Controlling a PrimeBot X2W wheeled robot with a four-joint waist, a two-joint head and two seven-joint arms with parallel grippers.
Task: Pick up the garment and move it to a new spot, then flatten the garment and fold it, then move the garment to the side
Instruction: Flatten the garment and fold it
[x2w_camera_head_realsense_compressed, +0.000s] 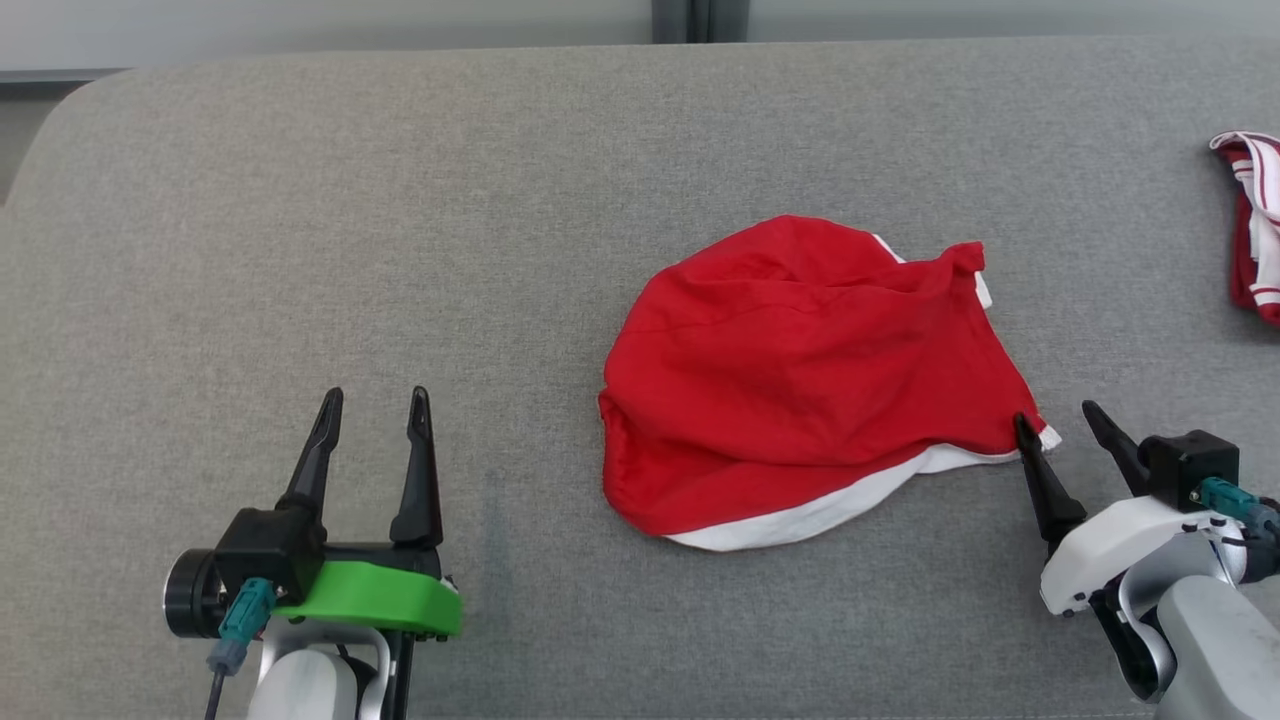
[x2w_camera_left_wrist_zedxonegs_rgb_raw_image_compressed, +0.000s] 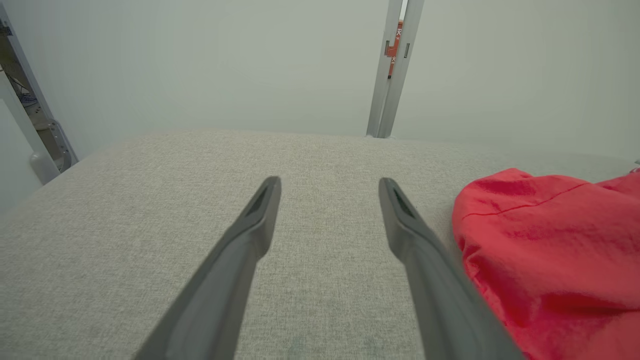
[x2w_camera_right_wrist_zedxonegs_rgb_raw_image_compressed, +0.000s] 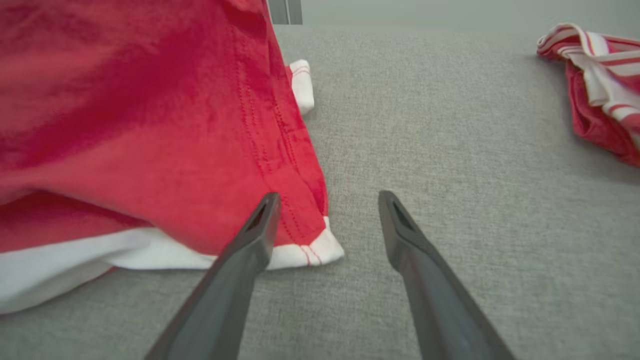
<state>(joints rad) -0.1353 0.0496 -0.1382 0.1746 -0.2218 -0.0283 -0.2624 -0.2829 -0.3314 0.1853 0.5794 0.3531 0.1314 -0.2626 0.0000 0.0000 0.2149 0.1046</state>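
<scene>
Nearest you, your left hand (x2w_camera_head_realsense_compressed: 376, 395) hovers over bare grey table (x2w_camera_head_realsense_compressed: 300, 250), fingers apart and empty. Your right hand (x2w_camera_head_realsense_compressed: 1055, 412), fingers also spread, sits at the near right corner of the red garment (x2w_camera_head_realsense_compressed: 800, 380), which lies crumpled mid-table. One finger seems to touch its white hem. Farther right lies a striped cloth (x2w_camera_head_realsense_compressed: 1255, 220).
</scene>
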